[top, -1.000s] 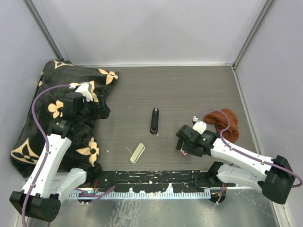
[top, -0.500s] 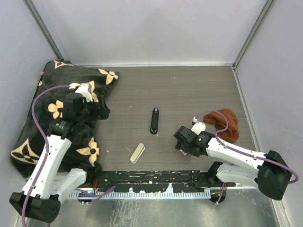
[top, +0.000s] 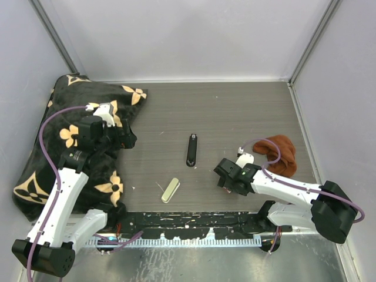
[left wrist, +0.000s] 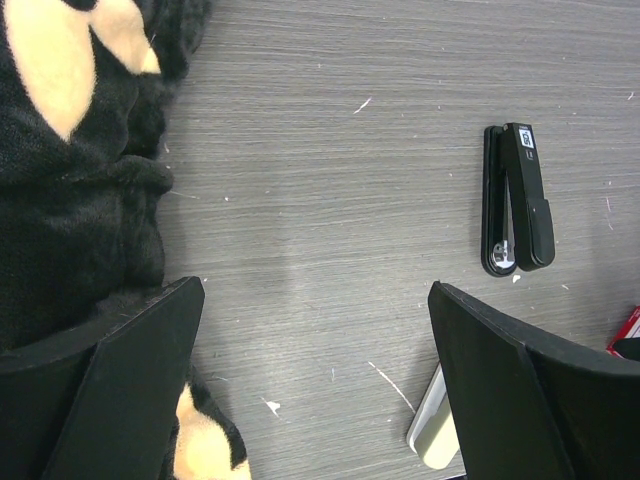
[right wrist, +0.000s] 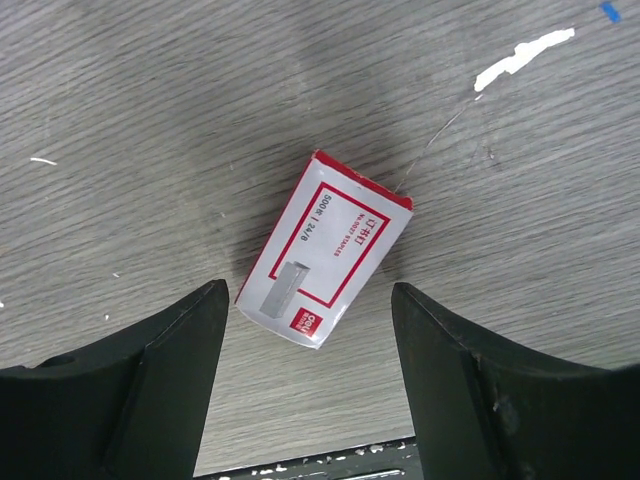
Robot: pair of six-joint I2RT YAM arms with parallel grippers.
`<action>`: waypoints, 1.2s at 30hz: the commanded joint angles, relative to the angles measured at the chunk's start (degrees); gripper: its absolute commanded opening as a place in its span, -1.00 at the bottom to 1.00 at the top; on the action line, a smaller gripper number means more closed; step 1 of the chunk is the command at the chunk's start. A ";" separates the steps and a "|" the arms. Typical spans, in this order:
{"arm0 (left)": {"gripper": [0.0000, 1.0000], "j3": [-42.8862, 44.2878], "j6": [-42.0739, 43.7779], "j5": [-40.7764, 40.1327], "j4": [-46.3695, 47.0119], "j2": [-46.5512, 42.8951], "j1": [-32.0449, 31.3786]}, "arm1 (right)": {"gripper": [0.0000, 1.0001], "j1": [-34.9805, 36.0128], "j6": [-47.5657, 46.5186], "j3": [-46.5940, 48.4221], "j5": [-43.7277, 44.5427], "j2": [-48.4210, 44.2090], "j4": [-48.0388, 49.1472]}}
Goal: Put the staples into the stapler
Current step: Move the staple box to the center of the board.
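The red-and-white staples box (right wrist: 325,250) lay flat on the table (top: 235,111), closed, at about 4 o'clock from the black stapler (top: 191,150). The right gripper (right wrist: 308,300) hung low over it, its 2 fingers (right wrist: 170,380) apart on either side of the box, touching neither side. The left gripper (top: 123,136) was released wide at the stapler's 9 o'clock, over the edge of the black flowered blanket (top: 76,111). A cream-green oblong (top: 170,190) lay at the stapler's 7 o'clock
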 commanded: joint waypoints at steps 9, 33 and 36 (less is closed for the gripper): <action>0.96 0.07 -0.07 0.49 1.70 -1.33 -0.05 | 0.27 0.23 0.63 -0.14 2.73 2.56 2.18; 0.96 -0.11 0.04 0.05 1.76 -1.41 -0.04 | -0.16 11.82 -16.11 10.69 0.27 13.97 7.80; 0.96 -0.11 0.03 0.01 1.80 -1.32 0.00 | -0.16 12.39 -13.32 12.58 0.13 16.88 6.13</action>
